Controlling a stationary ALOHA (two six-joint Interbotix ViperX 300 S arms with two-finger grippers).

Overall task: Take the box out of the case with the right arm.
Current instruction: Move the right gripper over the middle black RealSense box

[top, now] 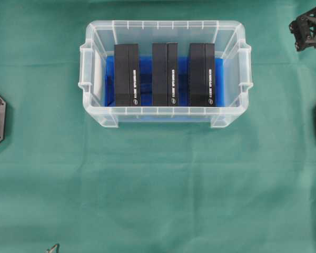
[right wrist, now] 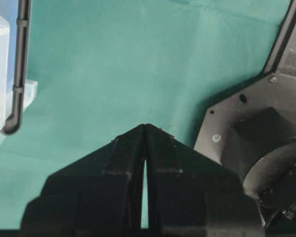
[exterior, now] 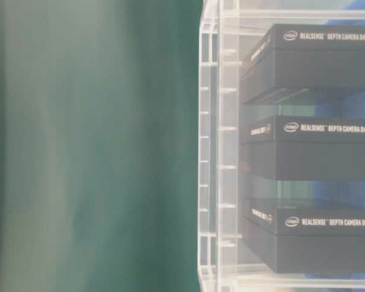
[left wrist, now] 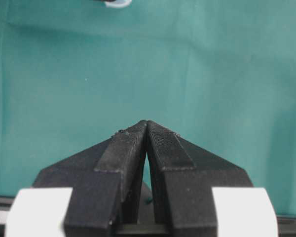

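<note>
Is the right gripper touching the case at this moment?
Apart. In the overhead view the right gripper sits beyond the case's right rim, with bare green cloth between them.

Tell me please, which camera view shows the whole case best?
The overhead exterior view: the case appears complete, rim and handles, with three black boxes inside. The table-level view shows one clear wall, the right wrist view only an edge, the left wrist view perhaps a scrap at the top.
</note>
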